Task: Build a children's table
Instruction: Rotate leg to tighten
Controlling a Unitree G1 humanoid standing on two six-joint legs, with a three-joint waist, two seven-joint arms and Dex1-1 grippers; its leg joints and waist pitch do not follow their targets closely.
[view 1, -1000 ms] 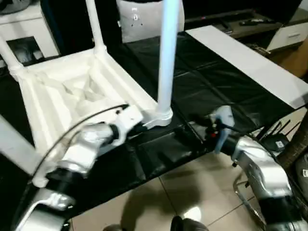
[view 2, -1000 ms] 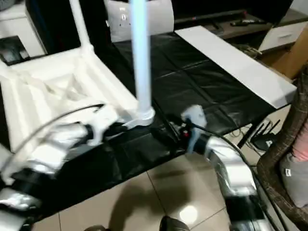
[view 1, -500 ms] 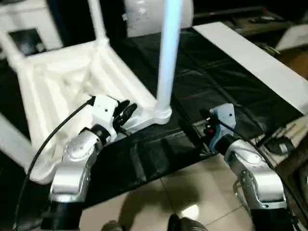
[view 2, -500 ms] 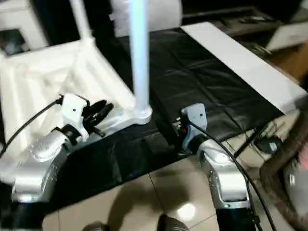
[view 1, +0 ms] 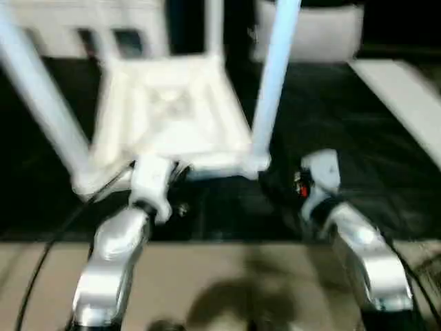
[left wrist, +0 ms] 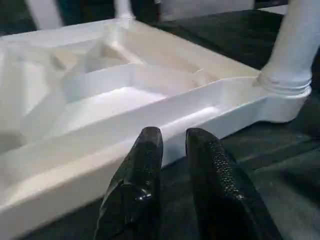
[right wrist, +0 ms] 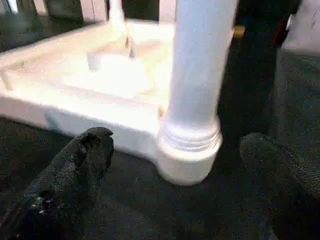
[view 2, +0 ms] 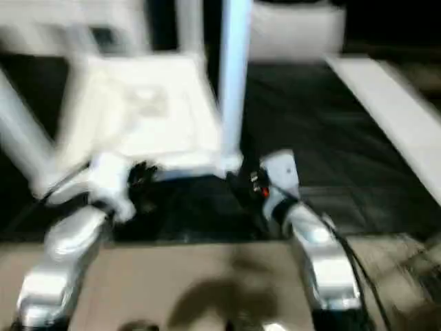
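The children's table (view 1: 172, 117) lies upside down on a black mat, its ribbed underside facing up and white legs (view 1: 272, 83) standing up from the corner sockets. My left gripper (left wrist: 172, 137) is slightly open and holds nothing. Its fingertips sit just short of the table's near rim (left wrist: 125, 130), and the same gripper (view 1: 179, 172) shows at the rim's middle in the left eye view. My right gripper (right wrist: 176, 140) is open wide, with a finger (right wrist: 85, 155) on each side of the near right leg (right wrist: 200, 65) and its socket, and it stops short of them.
The black mat (view 1: 331, 117) covers a low platform, with beige floor tiles (view 1: 227, 276) in front of it. Along the platform's right side lies a white board (view 1: 406, 103). A grey pillow (view 1: 310, 31) and a white cabinet (view 1: 62, 34) stand behind the table.
The head camera has swung, so the whole picture has shifted. My left gripper has moved from beside the near right leg's socket to the middle of the table's near rim. My right gripper sits nearer the right leg's socket.
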